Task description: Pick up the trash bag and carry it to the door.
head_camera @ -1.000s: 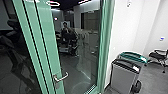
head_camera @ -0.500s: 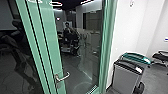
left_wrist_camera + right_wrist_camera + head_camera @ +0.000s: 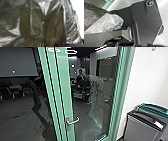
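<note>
The trash bag (image 3: 37, 22), dark, glossy and creased, shows very large in the left wrist view. Part of the same kind of dark film (image 3: 91, 16) lies at one side in the right wrist view, with a clear crumpled plastic piece (image 3: 112, 22) against it, beside the robot's own plate. How either gripper holds the bag cannot be made out. In the head view the glass door (image 3: 85, 97) stands in front, with a green frame and a metal lever handle (image 3: 72, 121).
Two bins, one with a black top (image 3: 145, 124) and one with a teal top (image 3: 153, 108), stand right of the door frame by a white wall (image 3: 142, 77). A person (image 3: 81, 77) and dark equipment show behind the glass.
The camera has turned left, so the door and bins sit farther right in the head view. A screen and chairs behind the glass have come in at the left.
</note>
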